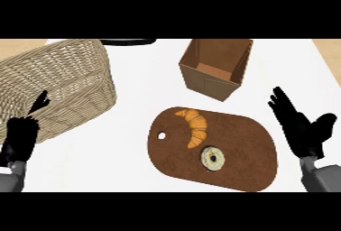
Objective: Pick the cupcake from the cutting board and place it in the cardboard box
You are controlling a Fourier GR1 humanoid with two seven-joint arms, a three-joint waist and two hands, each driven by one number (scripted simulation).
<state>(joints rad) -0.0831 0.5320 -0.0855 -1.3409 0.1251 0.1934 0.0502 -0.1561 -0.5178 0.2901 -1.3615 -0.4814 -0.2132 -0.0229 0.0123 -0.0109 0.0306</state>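
Note:
A brown cutting board (240, 149) lies at the middle of the white counter. On it sits the cupcake (213, 158), pale and round with a dark centre, seen from above. An orange croissant (194, 126) lies on the board beside it, toward the far left. The open cardboard box (214, 67) stands upright behind the board. My right hand (303, 131) is open to the right of the board, fingers straight and pointing up, holding nothing. My left hand (23, 133) rests open at the left edge, in front of a basket.
A large wicker basket (60, 81) fills the far left of the counter, close to my left hand. A dark object (126, 42) shows at the far edge behind it. The cutting board has a small hole (162, 135) near its left edge.

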